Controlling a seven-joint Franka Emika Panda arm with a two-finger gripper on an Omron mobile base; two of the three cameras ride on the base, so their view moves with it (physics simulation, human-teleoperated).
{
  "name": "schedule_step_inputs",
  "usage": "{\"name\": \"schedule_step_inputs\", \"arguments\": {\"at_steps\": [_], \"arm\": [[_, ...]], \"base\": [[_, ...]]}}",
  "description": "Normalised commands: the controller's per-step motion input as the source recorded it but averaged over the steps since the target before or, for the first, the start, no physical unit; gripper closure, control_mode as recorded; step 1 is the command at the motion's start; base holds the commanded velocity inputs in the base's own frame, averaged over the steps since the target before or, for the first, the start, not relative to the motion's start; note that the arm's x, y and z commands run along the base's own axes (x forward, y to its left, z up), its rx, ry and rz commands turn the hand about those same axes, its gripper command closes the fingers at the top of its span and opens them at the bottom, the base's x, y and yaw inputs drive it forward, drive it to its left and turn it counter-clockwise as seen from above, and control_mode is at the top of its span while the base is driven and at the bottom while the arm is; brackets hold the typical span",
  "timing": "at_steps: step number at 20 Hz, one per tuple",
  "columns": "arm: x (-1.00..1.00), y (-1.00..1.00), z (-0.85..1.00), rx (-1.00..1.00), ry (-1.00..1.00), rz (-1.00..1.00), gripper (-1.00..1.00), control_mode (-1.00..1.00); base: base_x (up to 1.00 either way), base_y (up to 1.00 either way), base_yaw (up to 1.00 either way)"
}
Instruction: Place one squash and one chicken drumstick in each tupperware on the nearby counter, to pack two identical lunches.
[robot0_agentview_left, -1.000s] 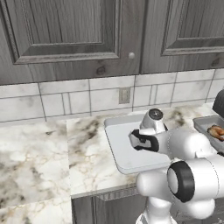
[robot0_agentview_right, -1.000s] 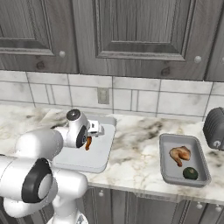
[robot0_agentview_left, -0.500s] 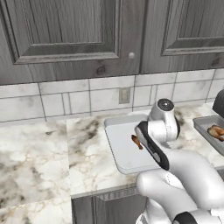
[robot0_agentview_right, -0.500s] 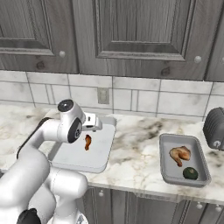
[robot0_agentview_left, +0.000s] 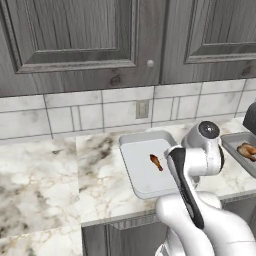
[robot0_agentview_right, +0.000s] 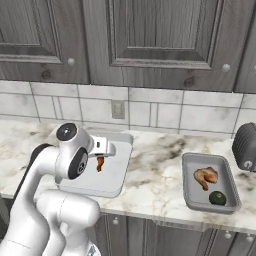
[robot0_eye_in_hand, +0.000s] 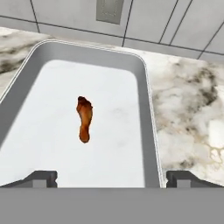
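A slim orange-brown chicken drumstick (robot0_eye_in_hand: 84, 118) lies alone in the larger pale tupperware (robot0_eye_in_hand: 148, 127), also seen as the drumstick (robot0_agentview_left: 156, 162) (robot0_agentview_right: 100, 163) in the pale tupperware (robot0_agentview_left: 135, 145) (robot0_agentview_right: 117, 187). My gripper (robot0_eye_in_hand: 111, 179) hovers above and behind it, open, nothing between the fingertips (robot0_eye_in_hand: 41, 177). To the right, the smaller grey tupperware (robot0_agentview_right: 227, 182) holds a plump golden drumstick (robot0_agentview_right: 206, 176) and a round dark green squash (robot0_agentview_right: 216, 198). Its left end (robot0_agentview_left: 231, 144) and that drumstick (robot0_agentview_left: 247, 150) show past my arm.
Both trays stand on the white marble counter (robot0_agentview_right: 155, 170) under dark grey cabinets. A grey slotted toaster (robot0_agentview_right: 246, 147) stands at the far right by the tiled wall. My own arm (robot0_agentview_left: 192, 160) blocks part of the pale tray's right side.
My hand has lifted and drawn back from the pale tray; the drumstick it was down at now lies free on the tray floor.
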Motion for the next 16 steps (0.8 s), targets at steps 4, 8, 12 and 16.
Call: {"name": "schedule_step_inputs", "arguments": {"at_steps": [4, 8, 12, 16], "arm": [[-0.99, -0.27, 0.00, 0.00, -0.29, 0.00, -1.00, -1.00], [-0.99, -0.23, 0.00, 0.00, -0.31, 0.00, -1.00, -1.00], [-0.79, -0.01, -0.32, 0.00, -0.29, 0.00, -1.00, -1.00], [-0.69, 0.24, -0.29, -0.05, -0.23, 0.00, -1.00, -1.00]], "base": [[0.00, 0.00, 0.00], [0.00, 0.00, 0.00], [0.00, 0.00, 0.00], [0.00, 0.00, 0.00]]}}
